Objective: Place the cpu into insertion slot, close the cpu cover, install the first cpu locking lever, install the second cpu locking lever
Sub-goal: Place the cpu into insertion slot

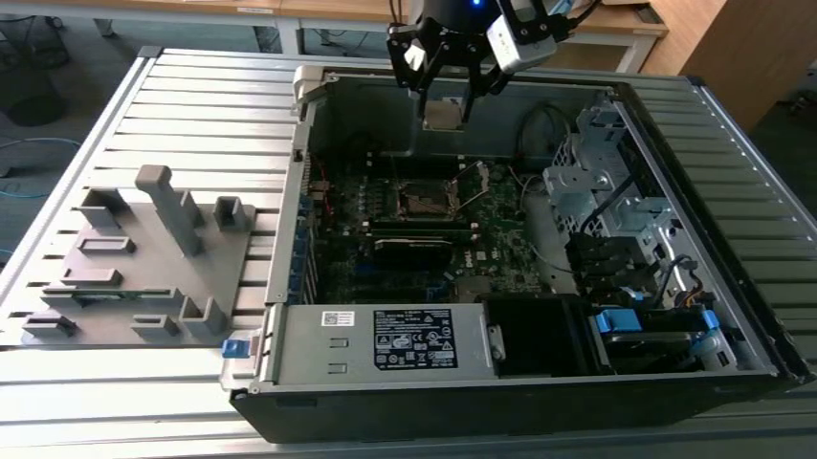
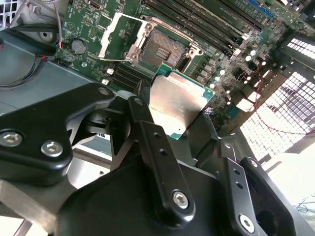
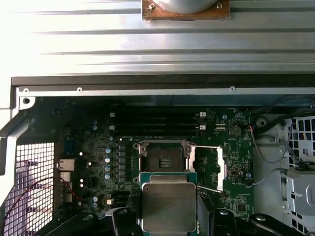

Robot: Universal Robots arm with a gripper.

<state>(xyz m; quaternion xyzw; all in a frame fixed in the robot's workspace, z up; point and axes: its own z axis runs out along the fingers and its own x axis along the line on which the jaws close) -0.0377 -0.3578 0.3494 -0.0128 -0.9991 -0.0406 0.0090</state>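
Note:
My gripper [image 1: 445, 101] hangs above the motherboard of the open computer case, shut on the cpu [image 1: 443, 117], a thin square chip with a silvery face. In both wrist views the cpu [image 2: 179, 104] [image 3: 169, 206] sits between the black fingers [image 2: 147, 125]. The insertion slot [image 1: 420, 198] [image 2: 166, 46] [image 3: 161, 160] lies below on the motherboard, bare with a dark centre. The cpu cover [image 1: 474, 182] [image 2: 118, 34] [image 3: 207, 167] is swung open beside it. The cpu is well above the slot and apart from it.
The case [image 1: 301, 191] lies on a slatted metal table [image 1: 191, 105]. A grey fixture block [image 1: 141, 258] stands at the exterior view's left. Drive cages and cables [image 1: 613, 191] fill the case's right side, and a power supply [image 1: 383, 339] fills its front. Long memory slots [image 3: 155, 123] run beside the socket.

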